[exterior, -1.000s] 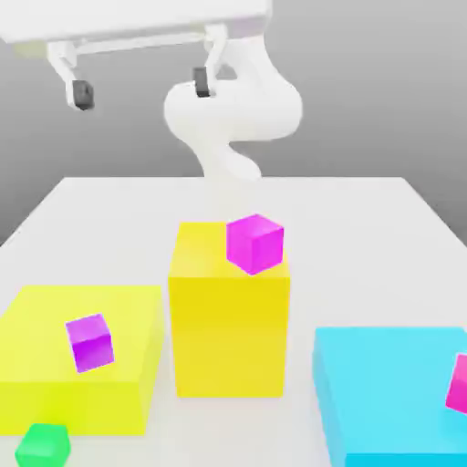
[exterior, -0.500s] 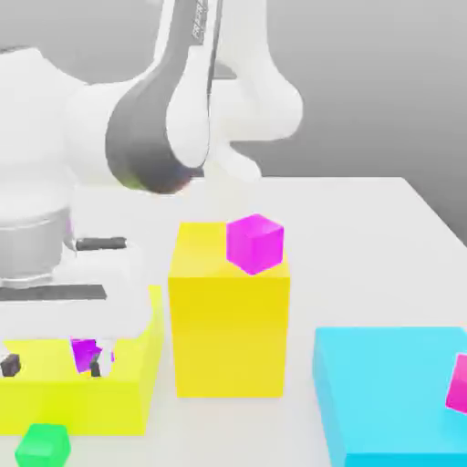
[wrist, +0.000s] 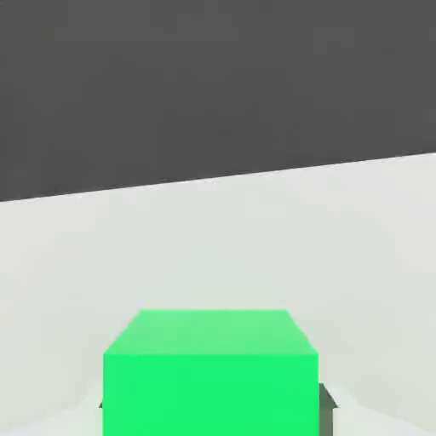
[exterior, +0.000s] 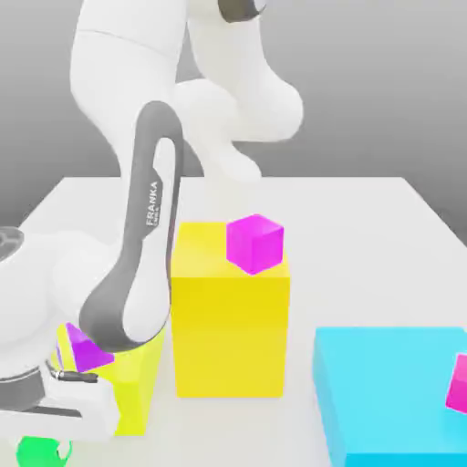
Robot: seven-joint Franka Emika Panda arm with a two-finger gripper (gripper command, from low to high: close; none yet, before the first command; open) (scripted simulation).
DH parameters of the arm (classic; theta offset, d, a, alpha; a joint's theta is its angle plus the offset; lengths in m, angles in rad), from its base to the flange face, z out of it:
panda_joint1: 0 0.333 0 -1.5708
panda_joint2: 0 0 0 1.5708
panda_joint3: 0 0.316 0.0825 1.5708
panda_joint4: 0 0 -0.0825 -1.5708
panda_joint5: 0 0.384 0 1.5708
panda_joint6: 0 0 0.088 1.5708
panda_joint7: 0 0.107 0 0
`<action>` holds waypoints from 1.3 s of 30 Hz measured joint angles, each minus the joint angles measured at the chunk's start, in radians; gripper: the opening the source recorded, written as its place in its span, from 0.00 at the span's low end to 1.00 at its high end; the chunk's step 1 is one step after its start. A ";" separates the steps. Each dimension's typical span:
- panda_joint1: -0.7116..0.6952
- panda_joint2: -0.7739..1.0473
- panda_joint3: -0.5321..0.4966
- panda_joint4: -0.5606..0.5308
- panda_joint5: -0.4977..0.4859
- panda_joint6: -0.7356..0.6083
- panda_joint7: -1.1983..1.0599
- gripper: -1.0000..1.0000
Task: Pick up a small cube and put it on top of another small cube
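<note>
A small green cube [exterior: 41,451] sits on the white table at the front of the exterior view's left, mostly hidden under my hand. My gripper [exterior: 44,445] is lowered over it and shut on it. In the hand view the green cube [wrist: 210,375] sits close up, with dark fingertips [wrist: 323,400] against its sides. One small magenta cube [exterior: 254,243] rests on the tall yellow block [exterior: 230,337]. Another magenta cube [exterior: 84,350] lies on the low yellow block [exterior: 137,383], half hidden by my arm.
A cyan block [exterior: 392,392] stands at the front of the exterior view's right, with a third magenta cube [exterior: 459,383] at its edge. My arm's grey link [exterior: 146,264] leans just beside the tall yellow block. The white table [exterior: 365,237] stretches behind.
My hand has come down from over the low yellow block to the green cube at the table's front, and the fingers have gone from open to shut on it.
</note>
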State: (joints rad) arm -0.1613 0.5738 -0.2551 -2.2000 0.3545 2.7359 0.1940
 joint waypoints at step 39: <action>0.056 -0.708 -0.079 -0.342 -0.416 -0.323 0.337 1.00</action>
